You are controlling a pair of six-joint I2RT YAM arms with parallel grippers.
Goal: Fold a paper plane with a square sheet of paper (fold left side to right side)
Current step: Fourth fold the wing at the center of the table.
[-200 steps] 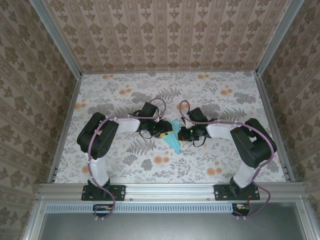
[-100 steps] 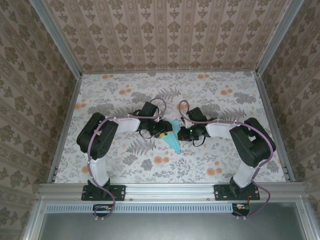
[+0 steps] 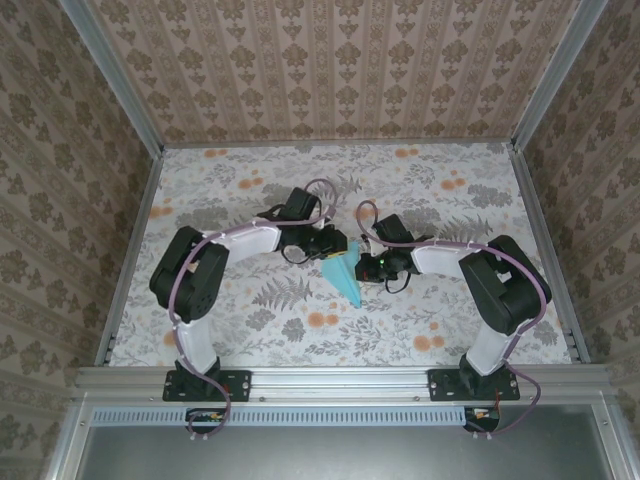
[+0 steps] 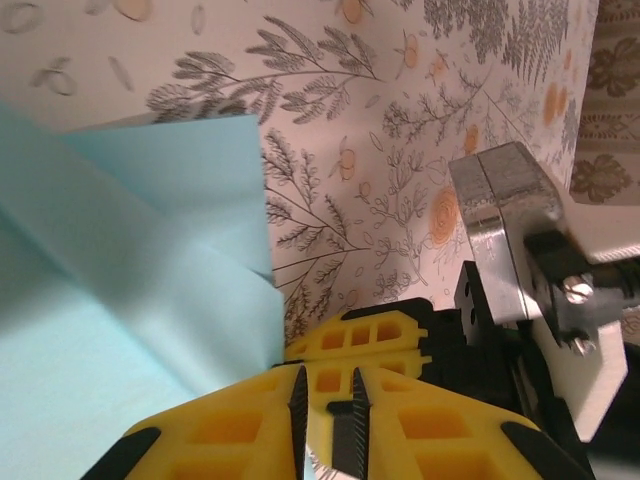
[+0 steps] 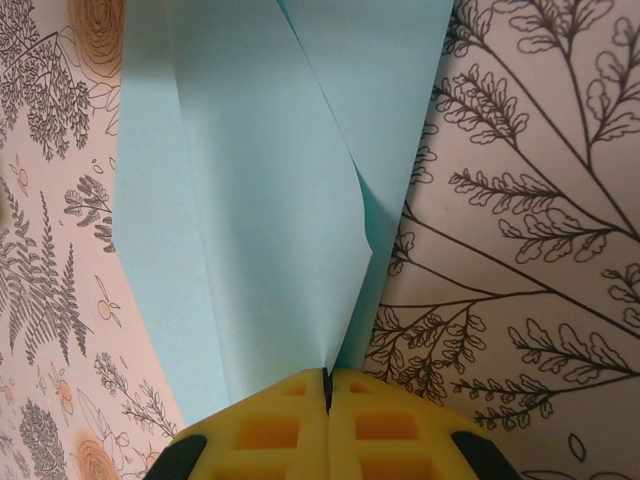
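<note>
paper plane on counter between my arms, long axis far-near, nose near. right end effector pinched shut on its raised fold; left end effector narrow at its far-left edge, grip unclear.

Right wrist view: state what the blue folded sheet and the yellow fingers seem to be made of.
The light turquoise-blue folded sheet: thin matte paper, judging by sharp creases and soft shadowed layers. The yellow waffle-patterned fingers of the right hand: probably moulded or printed plastic, matte, with recessed square pockets; whether it is rigid or rubbery is unclear.
</note>
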